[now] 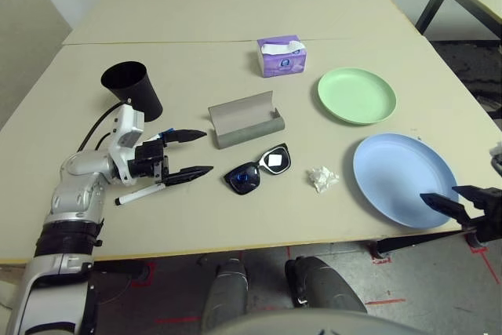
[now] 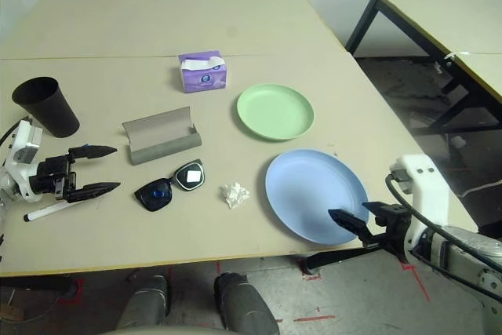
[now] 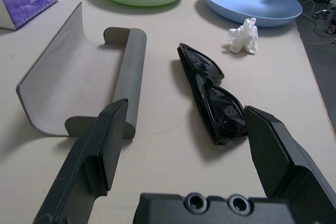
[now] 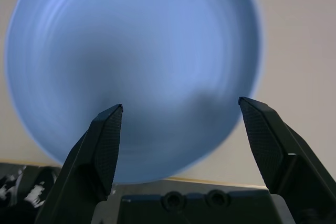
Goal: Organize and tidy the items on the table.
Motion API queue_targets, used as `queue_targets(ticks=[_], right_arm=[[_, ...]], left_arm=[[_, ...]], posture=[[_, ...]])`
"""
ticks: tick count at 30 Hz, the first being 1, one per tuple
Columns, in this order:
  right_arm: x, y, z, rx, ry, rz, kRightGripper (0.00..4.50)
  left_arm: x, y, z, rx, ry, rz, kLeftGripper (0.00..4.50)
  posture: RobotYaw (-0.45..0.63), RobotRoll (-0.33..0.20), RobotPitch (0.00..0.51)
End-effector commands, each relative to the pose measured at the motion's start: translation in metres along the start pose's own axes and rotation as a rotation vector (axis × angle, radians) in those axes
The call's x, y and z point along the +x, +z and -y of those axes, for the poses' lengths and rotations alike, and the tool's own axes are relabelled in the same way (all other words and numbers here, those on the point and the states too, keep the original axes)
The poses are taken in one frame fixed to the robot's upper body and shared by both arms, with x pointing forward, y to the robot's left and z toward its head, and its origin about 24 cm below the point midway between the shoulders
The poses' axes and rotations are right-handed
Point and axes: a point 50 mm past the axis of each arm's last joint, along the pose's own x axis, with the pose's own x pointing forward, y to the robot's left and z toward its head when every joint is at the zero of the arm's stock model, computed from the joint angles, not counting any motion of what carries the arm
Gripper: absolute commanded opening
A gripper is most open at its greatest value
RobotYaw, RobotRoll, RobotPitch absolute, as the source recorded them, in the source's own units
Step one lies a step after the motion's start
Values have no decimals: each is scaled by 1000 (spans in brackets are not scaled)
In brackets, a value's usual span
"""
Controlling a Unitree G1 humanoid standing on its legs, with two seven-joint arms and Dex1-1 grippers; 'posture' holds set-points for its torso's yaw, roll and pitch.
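My left gripper (image 1: 208, 152) stands open above the table (image 1: 196, 217), left of the black sunglasses (image 1: 257, 170) and the open grey glasses case (image 1: 245, 119). A white marker (image 1: 137, 195) lies just under its wrist. Behind it stands the black cup (image 1: 132, 90). The crumpled tissue (image 1: 321, 179) lies between the sunglasses and the blue plate (image 1: 404, 169). My right gripper (image 2: 347, 209) hangs open over the blue plate's near right rim, holding nothing. Farther back are the green plate (image 1: 357, 96) and the purple tissue box (image 1: 281, 56).
A seam (image 1: 196, 41) crosses the table behind the tissue box. A separate table with dark metal legs (image 2: 439, 45) stands to the right. The front edge of the table runs close under my right gripper.
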Motion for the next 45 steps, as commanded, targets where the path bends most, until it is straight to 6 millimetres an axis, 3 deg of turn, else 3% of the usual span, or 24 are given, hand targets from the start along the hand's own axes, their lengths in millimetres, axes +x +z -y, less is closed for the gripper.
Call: queue_targets(ticks=[1,7,18,25,35,38,45], right_arm=[[-7,0,8,-9,-52,-8,4500],[-8,-17,14,20,-88,-83,4500],[-1,-40,0,135,29,-250,4500],[2,-32,-14,201,158,-271,4500],[1,-21,-12,210,171,-259,4500],[1,-20,-13,208,181,-251,3860],[2,-18,-14,197,188,-242,1447]], left_arm=[[3,0,3,4,-17,3,4469],[6,0,4,9,-26,7,4469],[4,7,8,22,-14,6,4469],[4,8,12,18,-12,10,4469],[8,5,17,7,-15,20,4469],[9,3,20,3,-14,24,4500],[11,2,22,1,1,42,4500]], posture=[[-137,0,151],[-137,0,150],[-119,0,151],[-113,0,152],[-111,0,153],[-106,0,148],[-102,0,143]])
